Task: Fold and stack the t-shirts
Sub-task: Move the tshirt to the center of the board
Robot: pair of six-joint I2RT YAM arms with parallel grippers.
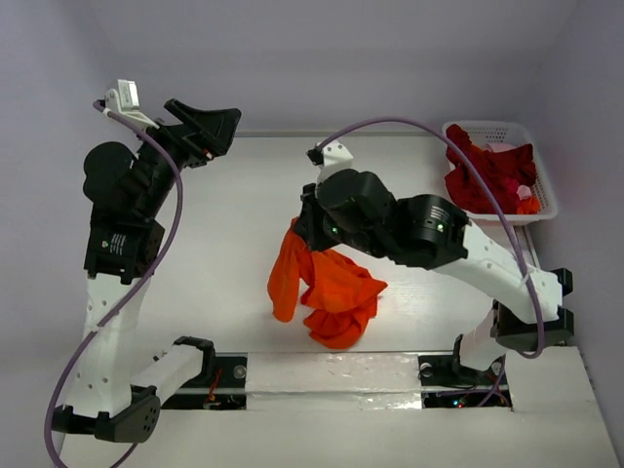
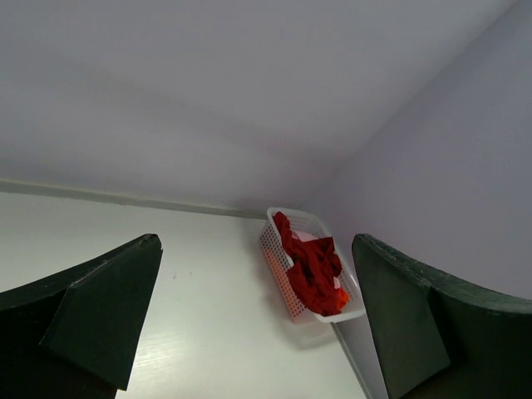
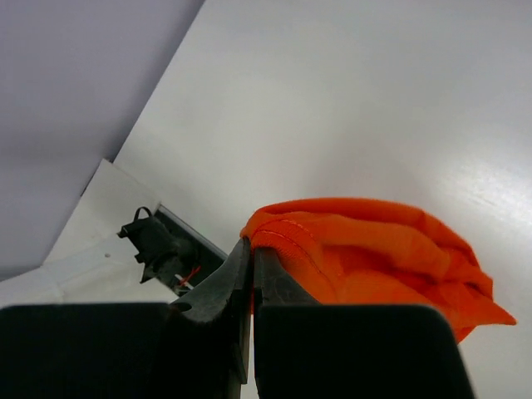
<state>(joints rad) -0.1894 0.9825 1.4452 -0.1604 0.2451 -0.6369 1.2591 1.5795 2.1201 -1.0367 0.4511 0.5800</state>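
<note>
right claw (image 3: 251, 249) is pinched all but closed on a hemmed edge of the orange t-shirt (image 1: 328, 289), only a sliver btwn the fingers w/ cloth in it. it grips at a seam, prob b/c a stitched edge gives a firm hold and a ref point for finding a corner or shoulder. the arm is raised over mid tabletop (image 1: 224, 263), so the shirt hangs from the pinch in a bunched drape; can't tell if the lower folds touch the surface near the front edge. lifting it like this lets gravity pull the crumple out, i'd say, before it gets spread flat. no flat shape yet, sleeves and neck can't be told apart, so folding hasn't begun. left claw (image 1: 216, 123) is up high at far left, fingers spread wide, nothing btwn them; its wrist cam looks past them across the tabletop to the basket (image 2: 278, 270). seems parked out of the way but ready: jaws open so it could take a 2nd edge and stretch the cloth btwn both arms. dark red t-shirts (image 1: 486, 174) are heaped in the basket at the far-right corner, a bit of orange among them, well apart from the work area. risk: a single pinch on thin cloth may slip, and a bunched shirt may land twisted.
</note>
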